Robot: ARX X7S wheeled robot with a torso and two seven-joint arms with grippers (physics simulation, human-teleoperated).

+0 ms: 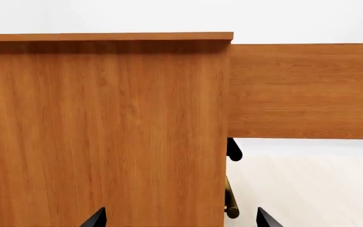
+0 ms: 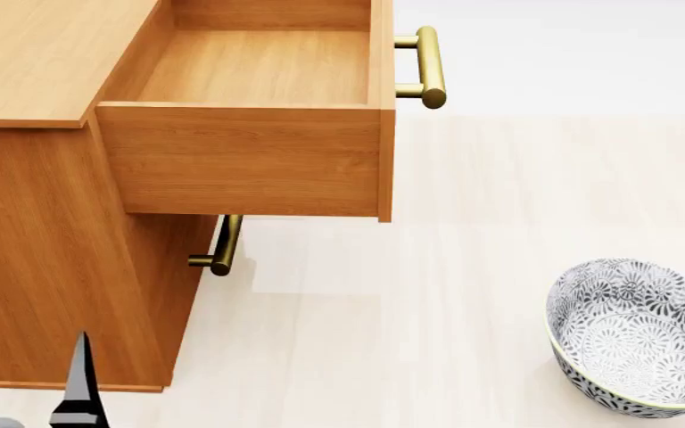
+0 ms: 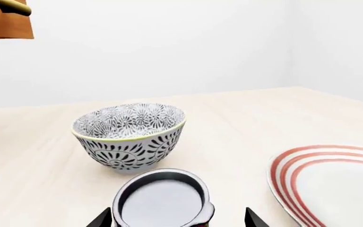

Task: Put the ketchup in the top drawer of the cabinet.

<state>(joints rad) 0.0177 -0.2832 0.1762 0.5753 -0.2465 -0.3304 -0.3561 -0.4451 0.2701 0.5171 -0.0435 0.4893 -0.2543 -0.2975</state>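
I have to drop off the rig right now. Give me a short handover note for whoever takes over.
Left gripper: open, empty, facing the cabinet side.
Right gripper: fingertips either side of the ketchup can; grip unclear.
Can stands beside the patterned bowl, near the striped plate.
Done: top drawer pulled out, empty.
Left: grasp can, lift, place in drawer.

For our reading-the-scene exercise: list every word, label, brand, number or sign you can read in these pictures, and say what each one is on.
None can be read.
Can: only its grey top shows between the right hand's fingers; its label is hidden.
Bowl: a black-and-white pattern, no letters.
Plate: red rings only.
Cabinet and open drawer: plain wood grain and brass handles.
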